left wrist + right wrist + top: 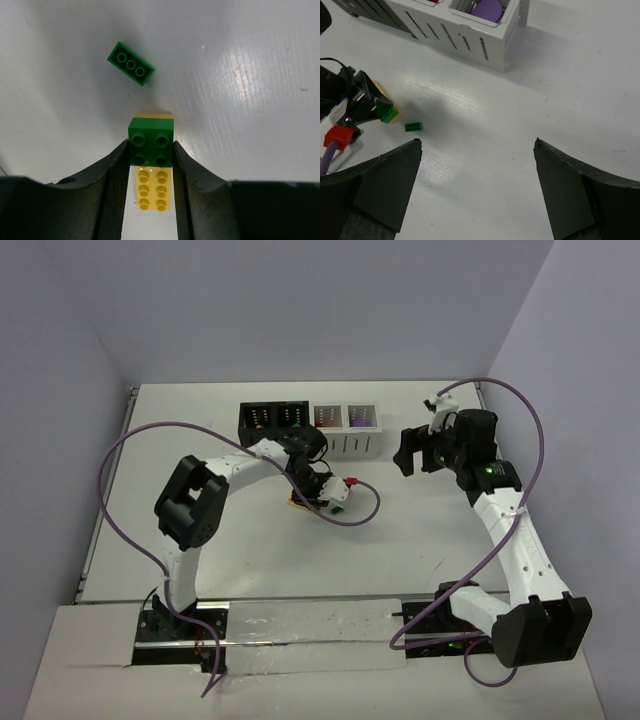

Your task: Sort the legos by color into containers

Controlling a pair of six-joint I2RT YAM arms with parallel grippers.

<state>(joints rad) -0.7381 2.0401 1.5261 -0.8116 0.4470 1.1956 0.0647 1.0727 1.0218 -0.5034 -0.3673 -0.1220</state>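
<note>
Left wrist view shows your left tool [150, 150] narrow against both sides of the square green brick [151, 136] atop a yellow brick [153, 192] on the bench [250, 100], likely to pull them apart for the far bins [310, 432], while your right tool [478, 145] hangs wide, empty.

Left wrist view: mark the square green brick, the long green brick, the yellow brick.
square green brick [151, 142], left wrist view, centre of studded top.
long green brick [131, 63], left wrist view, middle stud.
yellow brick [153, 190], left wrist view, middle of studded top.

A square green brick [151, 142] sits studs-up on a yellow brick [153, 190]. A long green brick [131, 63] lies flat just beyond, askew.
</note>
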